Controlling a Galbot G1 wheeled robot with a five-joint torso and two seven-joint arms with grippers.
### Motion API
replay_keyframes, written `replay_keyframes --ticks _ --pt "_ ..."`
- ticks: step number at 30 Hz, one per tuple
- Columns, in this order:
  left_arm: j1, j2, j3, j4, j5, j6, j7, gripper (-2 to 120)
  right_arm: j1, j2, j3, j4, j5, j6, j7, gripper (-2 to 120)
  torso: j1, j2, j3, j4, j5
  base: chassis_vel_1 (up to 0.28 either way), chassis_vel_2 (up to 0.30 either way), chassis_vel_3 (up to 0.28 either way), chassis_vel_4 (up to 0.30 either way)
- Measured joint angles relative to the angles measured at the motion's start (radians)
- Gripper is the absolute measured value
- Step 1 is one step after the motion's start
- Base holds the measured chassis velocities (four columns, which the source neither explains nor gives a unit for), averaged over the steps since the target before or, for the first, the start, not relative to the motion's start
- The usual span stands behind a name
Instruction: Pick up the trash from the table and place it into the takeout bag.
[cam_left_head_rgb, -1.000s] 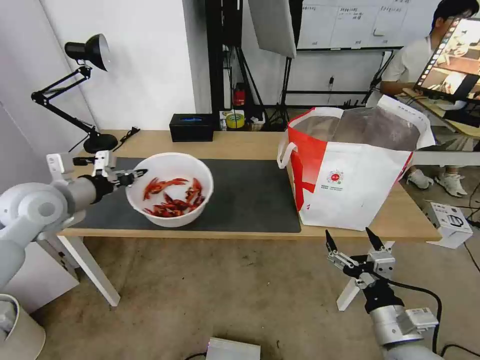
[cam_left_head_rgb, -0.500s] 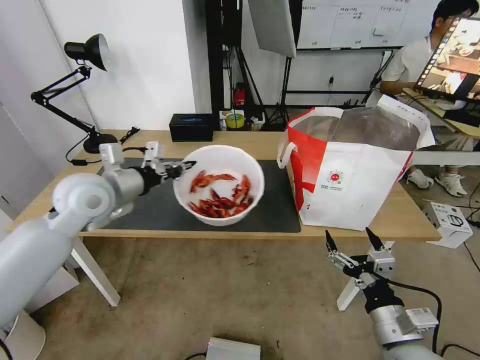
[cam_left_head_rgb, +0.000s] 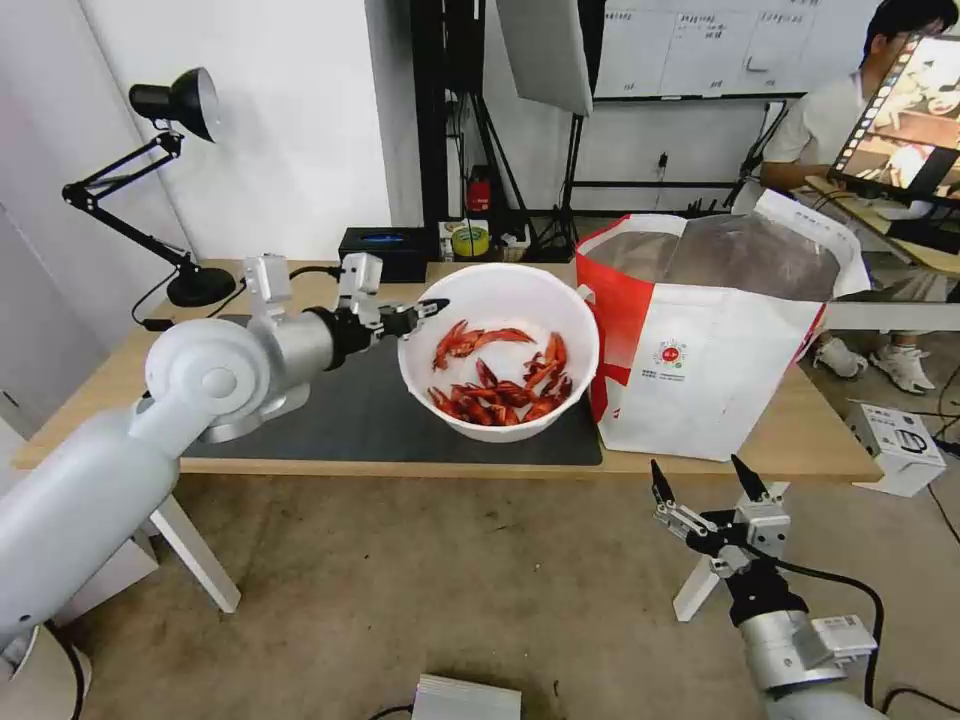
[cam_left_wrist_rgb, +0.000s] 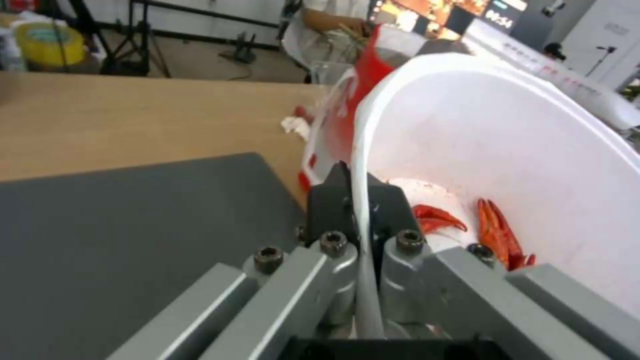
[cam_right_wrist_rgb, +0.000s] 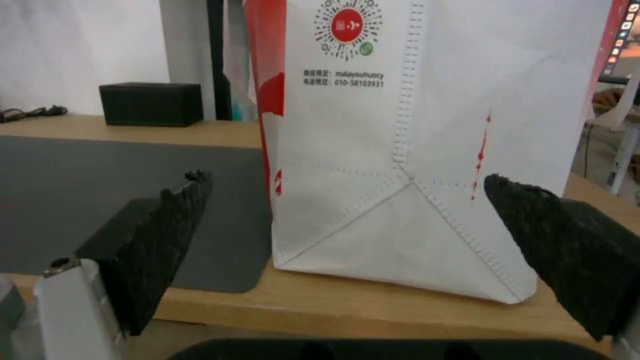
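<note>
One bowl (cam_left_head_rgb: 499, 352) of shells rides in the air just beside the bag (cam_left_head_rgb: 700, 330), left gripper (cam_left_head_rgb: 420, 314) clamped on its rim, right gripper (cam_left_head_rgb: 706, 488) gaping idle in front of the desk (cam_left_head_rgb: 800, 440) — lifting over the bag's mouth looks next.

Table (cam_left_head_rgb: 470, 290) before me: light wood top, white legs. Directly on it: dark grey mat (cam_left_head_rgb: 380, 420) along the near edge, takeout bag (cam_left_head_rgb: 700, 370) at my right, black tissue box (cam_left_head_rgb: 383, 254) and desk lamp base (cam_left_head_rgb: 200, 285) at the back.
</note>
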Motion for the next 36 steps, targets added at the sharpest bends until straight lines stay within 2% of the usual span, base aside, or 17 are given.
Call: replay_keyframes --ticks 11,20,23,24,27,28,30,36 --pt "-0.104 -0.041 0.058 -0.041 -0.079 -0.007 -0.055 0 0.000 0.000 0.000 0.000 0.000 0.000 0.000 100 0.000 0.000 0.000 0.0000 0.0000 0.000 0.000 0.000 0.000" --pt "-0.206 -0.085 0.141 -0.018 -0.108 -0.016 -0.068 0 0.000 0.000 0.000 0.000 0.000 0.000 0.000 100 0.000 0.000 0.000 0.0003 -0.0001 0.000 0.000 0.000 0.000" --pt "-0.289 -0.147 0.202 0.031 -0.112 -0.017 -0.074 0 0.000 0.000 0.000 0.000 0.000 0.000 0.000 100 0.000 0.000 0.000 0.0001 0.0001 0.000 0.000 0.000 0.000" --pt "-0.289 -0.147 0.202 0.031 -0.112 -0.017 -0.074 0 0.000 0.000 0.000 0.000 0.000 0.000 0.000 100 0.000 0.000 0.000 0.0001 0.0001 0.000 0.000 0.000 0.000" --pt "-0.367 -0.222 0.254 0.094 -0.113 -0.017 -0.079 0 0.000 0.000 0.000 0.000 0.000 0.000 0.000 100 0.000 0.000 0.000 0.0000 0.0001 0.000 0.000 0.000 0.000" --pt "-0.367 -0.222 0.254 0.094 -0.113 -0.017 -0.079 0 0.000 0.000 0.000 0.000 0.000 0.000 0.000 100 0.000 0.000 0.000 0.0000 0.0001 0.000 0.000 0.000 0.000" --pt "-0.412 -0.270 0.284 0.135 -0.112 -0.015 -0.080 0 0.000 0.000 0.000 0.000 0.000 0.000 0.000 100 0.000 0.000 0.000 -0.0001 0.0002 0.000 0.000 0.000 0.000" --pt "-0.464 -0.334 0.319 0.199 -0.110 -0.017 -0.082 0 0.000 0.000 0.000 0.000 0.000 0.000 0.000 100 0.000 0.000 0.000 0.0001 0.0000 0.000 0.000 0.000 0.000"
